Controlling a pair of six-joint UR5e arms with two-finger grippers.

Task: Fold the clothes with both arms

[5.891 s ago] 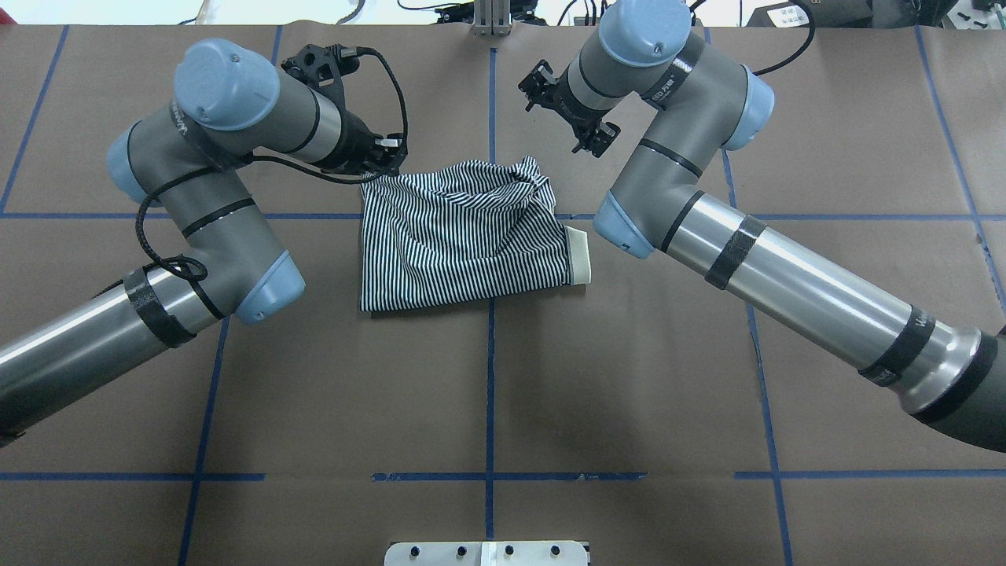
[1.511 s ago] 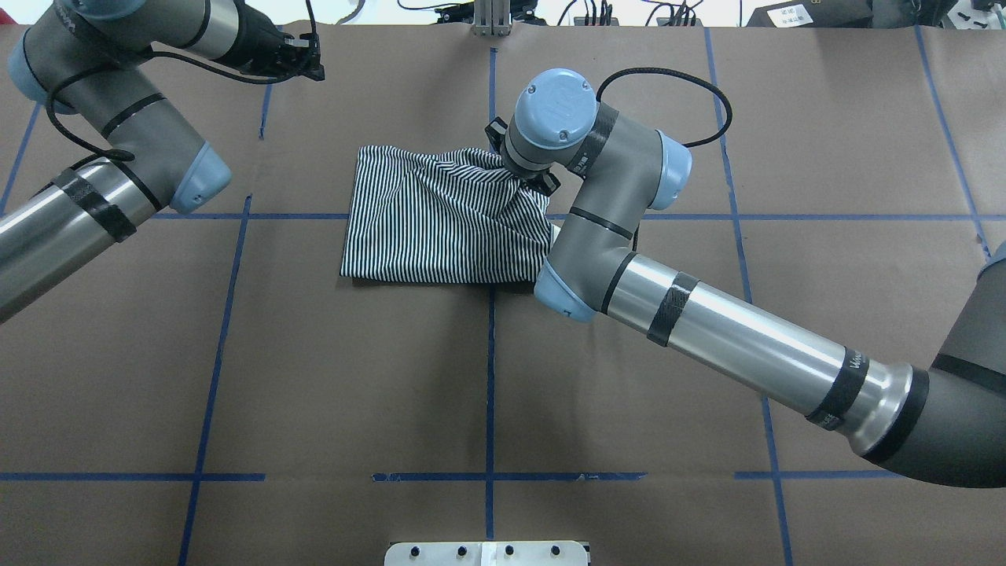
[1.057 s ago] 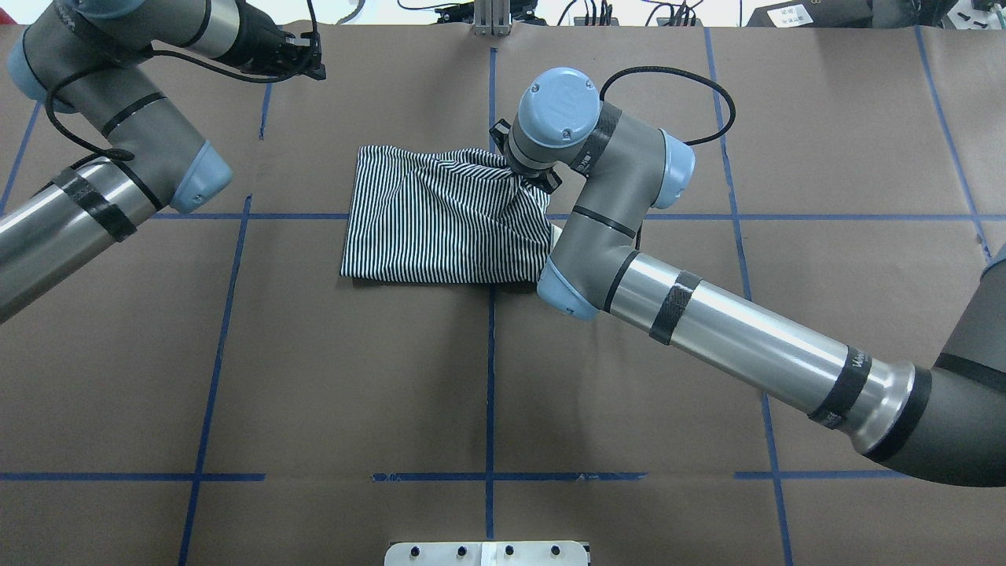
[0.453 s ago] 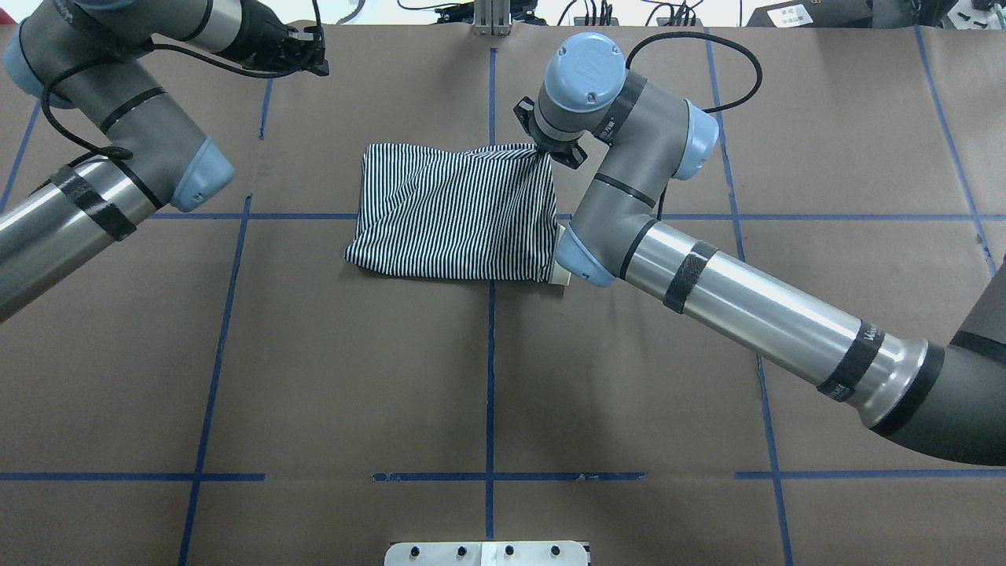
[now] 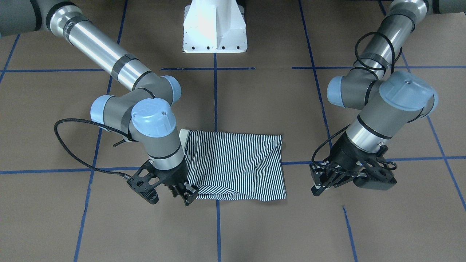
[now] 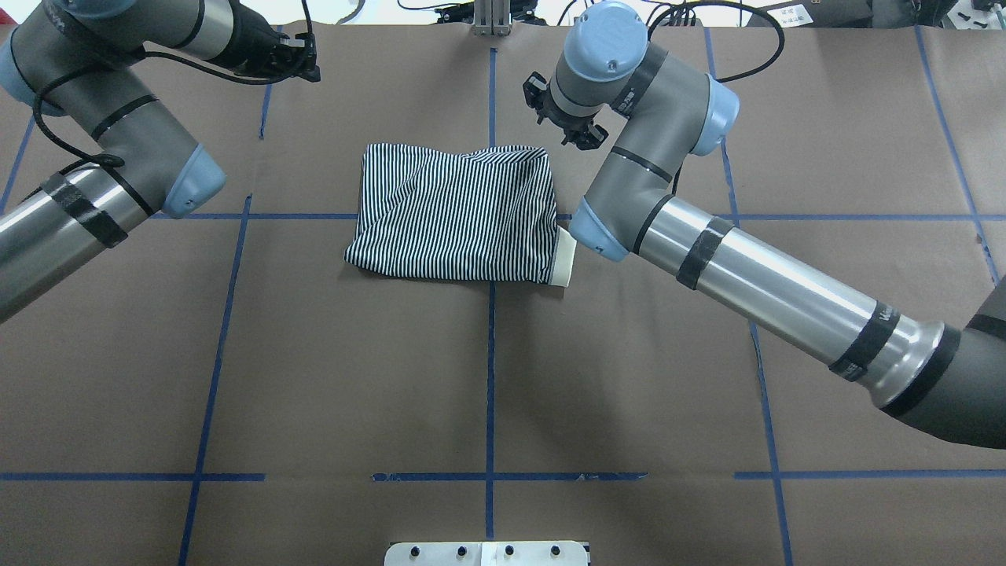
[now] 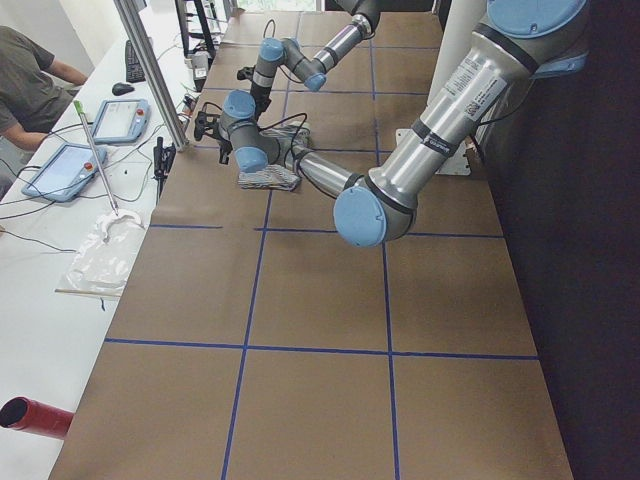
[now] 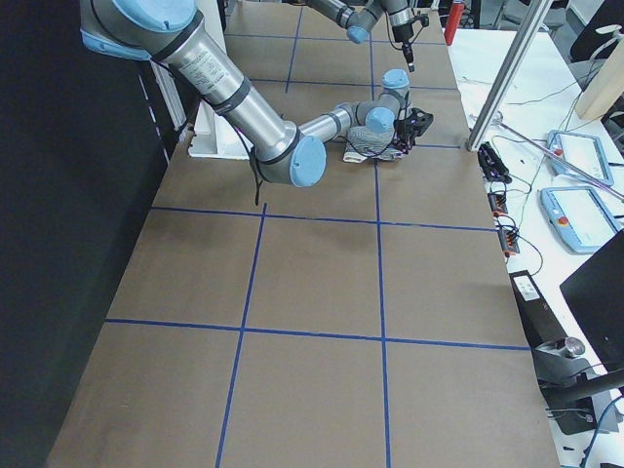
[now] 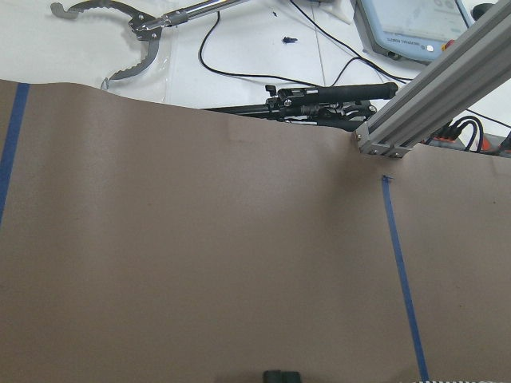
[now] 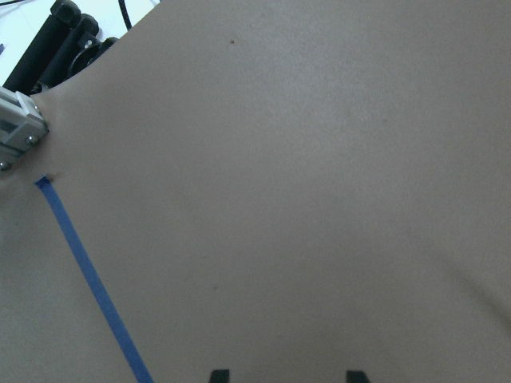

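Observation:
The striped polo shirt (image 6: pixel 452 212) lies folded into a rectangle at the table's middle, its white collar (image 6: pixel 562 263) poking out at the near right corner; it also shows in the front view (image 5: pixel 236 165). My right gripper (image 6: pixel 567 130) is open and empty, just beyond the shirt's far right corner; in the front view (image 5: pixel 185 193) it sits right at that corner. Its wrist view shows two spread fingertips (image 10: pixel 217 375) over bare paper. My left gripper (image 6: pixel 308 67) is shut and empty, far left of the shirt, also seen in the front view (image 5: pixel 317 187).
Brown paper with blue tape lines (image 6: pixel 489 354) covers the table. The white pedestal base (image 5: pixel 214 27) stands at the robot's side. An aluminium post (image 6: pixel 491 16), cables and tablets (image 7: pixel 120 120) lie beyond the far edge, where an operator (image 7: pixel 30 80) sits.
My right gripper has let go of the shirt's far right corner and drawn back up and away from it. The shirt has settled flat. The left arm has moved up and away from the shirt.

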